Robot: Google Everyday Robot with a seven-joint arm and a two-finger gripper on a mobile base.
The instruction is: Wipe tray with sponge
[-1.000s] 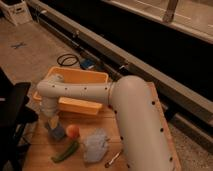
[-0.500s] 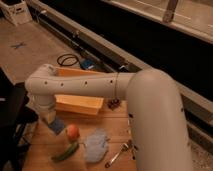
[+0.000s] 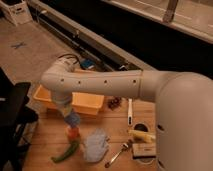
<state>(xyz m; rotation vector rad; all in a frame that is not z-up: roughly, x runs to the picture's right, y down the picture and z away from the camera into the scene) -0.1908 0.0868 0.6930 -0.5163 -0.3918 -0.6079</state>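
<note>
**Wooden counter's packed, and the sponge isn't in the tray yet**

At the near edge of the counter (image 3: 45, 150) there's a green pepper-looking thing (image 3: 65, 151), a pale blue cloth (image 3: 95, 145) and a fork (image 3: 117, 152). Just behind those is a small orange-red item (image 3: 74, 132). The pincer (image 3: 71, 114) hangs right above it, squeezed fully shut on what looks like the blue-grey sponge (image 3: 74, 120).

Behind that is the yellow-orange tray (image 3: 92, 106). The sponge is outside it, just off the middle of the near edge.

The rim shouldn't be a worry. If the sponge goes straight across, it probably clears the rolled edge. The forearm (image 3: 100, 82) also crosses high over the tray, though dropping in could bump it. Dipping early would knock the orange thing.
</note>
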